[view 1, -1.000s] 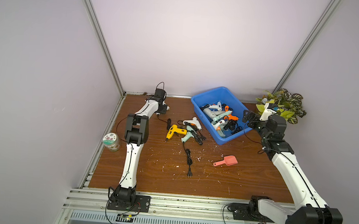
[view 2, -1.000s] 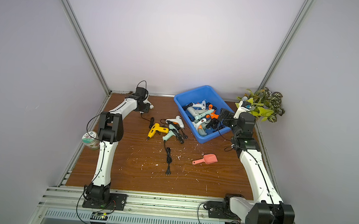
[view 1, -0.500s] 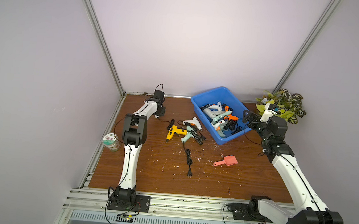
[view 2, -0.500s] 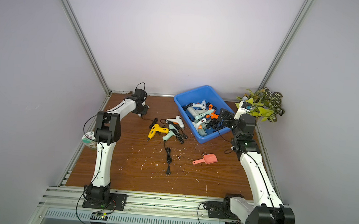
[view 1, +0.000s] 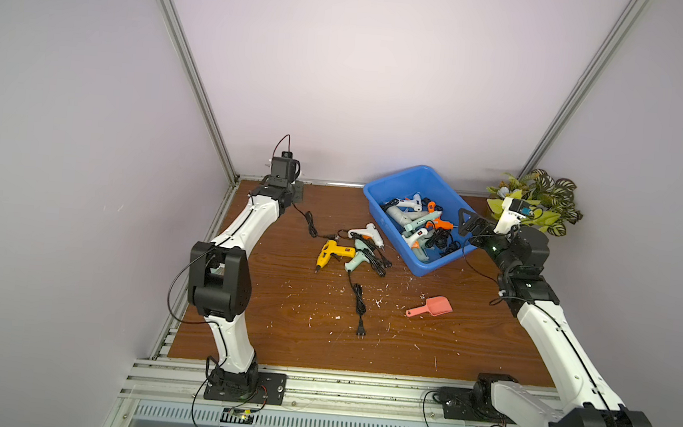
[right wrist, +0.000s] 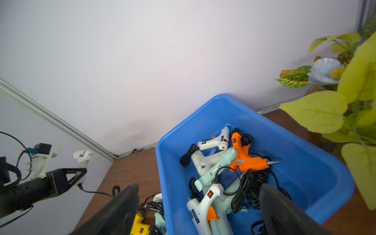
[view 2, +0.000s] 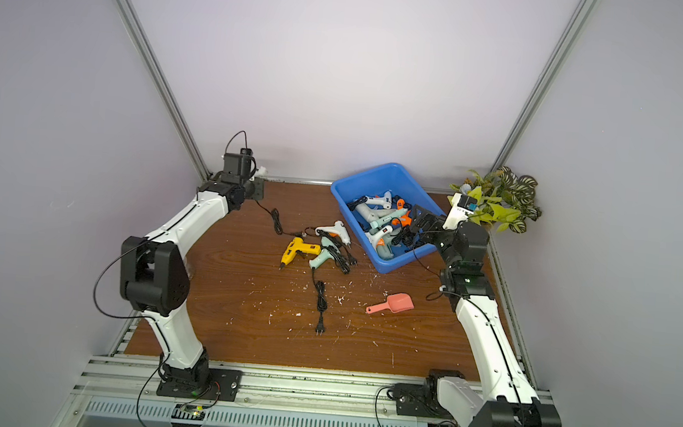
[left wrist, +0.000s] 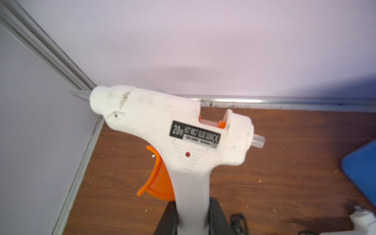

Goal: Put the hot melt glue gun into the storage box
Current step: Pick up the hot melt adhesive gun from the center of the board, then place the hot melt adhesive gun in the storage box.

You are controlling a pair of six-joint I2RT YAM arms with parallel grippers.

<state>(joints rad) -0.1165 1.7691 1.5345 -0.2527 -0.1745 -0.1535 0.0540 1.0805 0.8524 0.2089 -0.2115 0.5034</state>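
Observation:
A white hot melt glue gun [left wrist: 173, 130] with an orange trigger hangs at the table's far left corner. My left gripper [left wrist: 193, 219] is shut on its handle, and its black cord [view 1: 309, 224] trails down onto the wood. In both top views the left gripper [view 1: 291, 189] [view 2: 250, 188] sits by the back wall. The blue storage box [view 1: 401, 173] [view 2: 376, 175] [right wrist: 160, 162] holds several glue guns. My right gripper [right wrist: 199, 186] [view 1: 466, 224] hovers open over the box's right rim, holding nothing.
A yellow glue gun [view 1: 334, 253], a white one [view 1: 365, 233] and a mint one [view 1: 355, 259] lie tangled in cords left of the box. A plug cord [view 1: 360, 303] and a pink scoop [view 1: 432, 307] lie nearer the front. A leafy plant [view 1: 541, 201] stands at the back right.
My left gripper has closed on the white glue gun's handle and lifted it well up off the table, toward the far left corner. The right arm has barely moved.

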